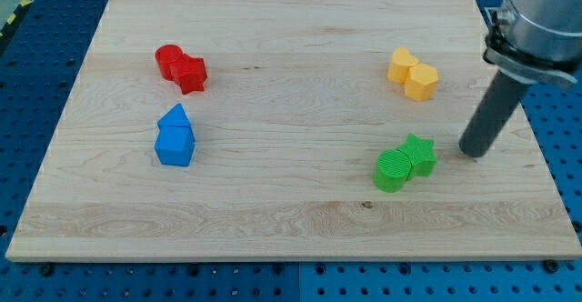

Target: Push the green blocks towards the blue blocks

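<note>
Two green blocks sit touching at the view's lower right: a green cylinder and a green star just right of and above it. Two blue blocks sit touching at the view's left: a blue block with a pointed top and a blue cube below it. My tip rests on the board a short way right of the green star, not touching it. The dark rod rises up and to the right from there.
Two red blocks touch at the upper left. Two yellow blocks touch at the upper right, above the green pair. The wooden board lies on a blue perforated table; its right edge is near my tip.
</note>
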